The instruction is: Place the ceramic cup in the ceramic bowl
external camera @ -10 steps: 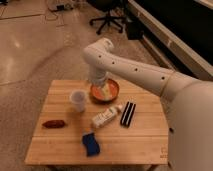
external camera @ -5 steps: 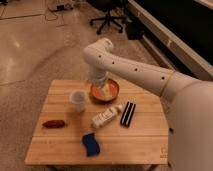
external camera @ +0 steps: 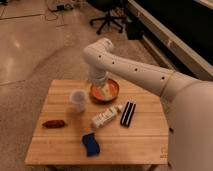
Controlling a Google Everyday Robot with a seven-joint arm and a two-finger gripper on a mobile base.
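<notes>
Currently I see the wooden table (external camera: 145,142) on a glossy floor (external camera: 30,45), office chair (external camera: 107,20) behind; the ceramic cup (external camera: 77,98) stands upright just beside the ceramic bowl (external camera: 116,88), not in it. The gripper (external camera: 102,90) is high over the bowl, and I can't tell its state. Nothing moved versus half a second ago.

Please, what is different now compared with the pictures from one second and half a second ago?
Nothing has visibly changed. The gripper hangs over the ceramic bowl as before. The ceramic cup stands apart from it on the table, not taken hold of. The white bottle, the black object, the blue object and the reddish-brown object lie where they did.
</notes>
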